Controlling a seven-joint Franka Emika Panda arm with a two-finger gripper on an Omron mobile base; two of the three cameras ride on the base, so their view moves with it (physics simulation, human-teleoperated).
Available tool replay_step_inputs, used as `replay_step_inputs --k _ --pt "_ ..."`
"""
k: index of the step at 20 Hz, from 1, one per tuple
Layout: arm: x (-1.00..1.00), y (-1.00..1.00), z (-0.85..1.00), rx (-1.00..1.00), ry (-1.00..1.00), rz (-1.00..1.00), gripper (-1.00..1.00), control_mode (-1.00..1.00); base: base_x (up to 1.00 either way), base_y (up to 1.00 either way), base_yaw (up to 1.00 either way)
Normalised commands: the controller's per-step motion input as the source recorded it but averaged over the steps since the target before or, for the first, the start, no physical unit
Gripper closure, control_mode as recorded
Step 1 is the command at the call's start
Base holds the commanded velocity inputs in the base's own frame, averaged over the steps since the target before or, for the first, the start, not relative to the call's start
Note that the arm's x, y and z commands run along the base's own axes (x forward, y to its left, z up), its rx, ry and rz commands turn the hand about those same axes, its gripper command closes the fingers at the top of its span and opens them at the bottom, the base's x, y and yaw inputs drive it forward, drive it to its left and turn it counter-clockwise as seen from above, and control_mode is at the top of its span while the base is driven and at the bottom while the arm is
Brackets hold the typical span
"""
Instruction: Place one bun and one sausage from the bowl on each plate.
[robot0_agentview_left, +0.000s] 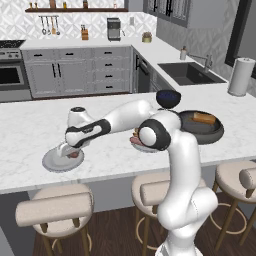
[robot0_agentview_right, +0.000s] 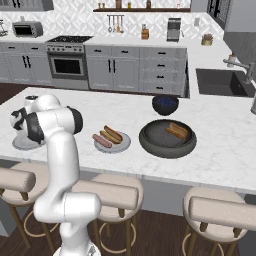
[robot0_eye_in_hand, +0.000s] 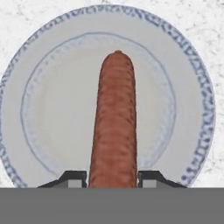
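Note:
Over the left plate (robot0_agentview_left: 52, 162) (robot0_eye_in_hand: 183, 87) my gripper (robot0_agentview_left: 70, 152) (robot0_eye_in_hand: 112, 177) is shut on a reddish sausage (robot0_eye_in_hand: 114, 122) (robot0_agentview_left: 75, 155), which points out across the plate's middle just above it. In the right base view my arm hides most of this plate (robot0_agentview_right: 19, 145). The second plate (robot0_agentview_right: 120, 145) carries a sausage (robot0_agentview_right: 101, 140) and a bun (robot0_agentview_right: 113, 133) side by side; the arm covers most of it in the left base view. Another bun (robot0_agentview_right: 176, 130) (robot0_agentview_left: 204, 118) lies in the wide dark bowl (robot0_agentview_right: 150, 140) (robot0_agentview_left: 217, 132) to the right.
A smaller navy bowl (robot0_agentview_right: 165, 104) (robot0_agentview_left: 168, 97) stands behind the wide one. Round beige stools (robot0_agentview_left: 60, 207) (robot0_agentview_right: 215, 210) line the counter's near edge. A sink (robot0_agentview_left: 187, 72) and a paper towel roll (robot0_agentview_left: 241, 76) are at the far right.

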Motion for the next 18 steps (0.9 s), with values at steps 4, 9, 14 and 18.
replay_step_inputs --k 4,9,14,18 --pt "0.27 0.08 -0.1 -0.04 0.0 0.0 1.0 -1.0 0.0 0.0 0.0" --pt "0.18 0.01 0.13 -0.08 0.0 0.0 -1.0 -1.0 0.0 0.0 0.0" --pt "0.03 0.0 0.12 -0.05 0.0 0.0 -1.0 -1.0 0.0 0.0 0.0" --pt "0.0 -0.01 0.18 -0.08 0.02 0.0 -1.0 -1.0 0.0 0.0 0.0"
